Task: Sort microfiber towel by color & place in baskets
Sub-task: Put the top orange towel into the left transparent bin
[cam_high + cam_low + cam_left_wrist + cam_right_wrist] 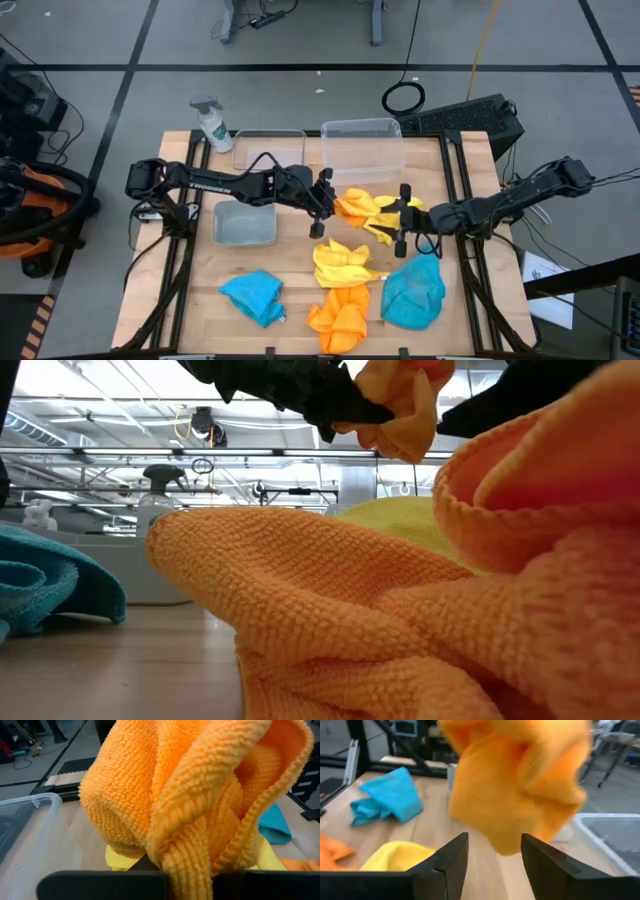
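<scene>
An orange microfiber towel [350,205] hangs bunched over the table's middle, with my left gripper [328,203] shut on it. My right gripper [492,865] comes from the table's right and is open, its fingers on either side of the towel's hanging lower end [505,840]. A yellow towel [388,215] lies under the held one. Another yellow towel [340,262], a second orange one [340,318] and two blue ones [255,295] [413,292] lie on the near half. Three clear baskets [270,148] [362,150] [245,222] stand at the far and left side. My left gripper pinches a bunched fold of the orange towel [185,855] between its two fingers, coming nearly level from the table's left. Several layers are gathered in the hold. The towel bulges out past the fingers and hangs clear of the table. My right gripper: I cannot tell whether its fingers [451,860] touch the towel.
A white spray bottle [212,125] stands at the far left corner. In the low view the orange towel on the table [400,610] fills the foreground. A bulky black box [465,115] lies beyond the far right edge.
</scene>
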